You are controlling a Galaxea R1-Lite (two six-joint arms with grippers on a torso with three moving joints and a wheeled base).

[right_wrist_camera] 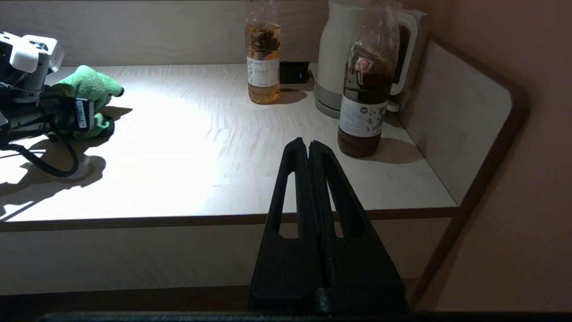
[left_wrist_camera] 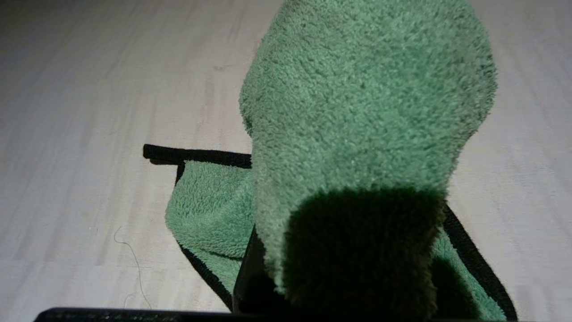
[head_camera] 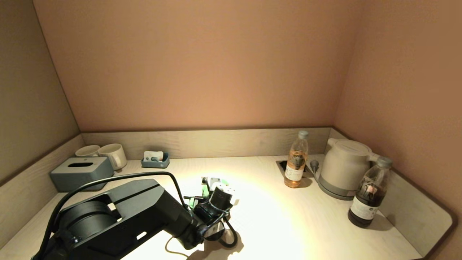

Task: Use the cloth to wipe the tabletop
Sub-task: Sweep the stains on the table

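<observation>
The green cloth (left_wrist_camera: 366, 112) with black edging is bunched in my left gripper (head_camera: 211, 187) and drapes over its fingers, hiding them. Its lower part lies on the pale wooden tabletop (left_wrist_camera: 89, 112). In the head view only bits of the green cloth (head_camera: 205, 189) show past the left wrist, near the middle of the tabletop (head_camera: 288, 224). The right wrist view shows the cloth (right_wrist_camera: 87, 85) held low on the tabletop. My right gripper (right_wrist_camera: 309, 145) is shut and empty, parked off the tabletop's front edge, out of the head view.
A tea bottle (head_camera: 296, 160), a white kettle (head_camera: 343, 168) and a dark bottle (head_camera: 370, 195) stand at the right. A grey tissue box (head_camera: 81, 173), two mugs (head_camera: 108, 153) and a small tray (head_camera: 156, 159) are at the back left. Raised walls border three sides.
</observation>
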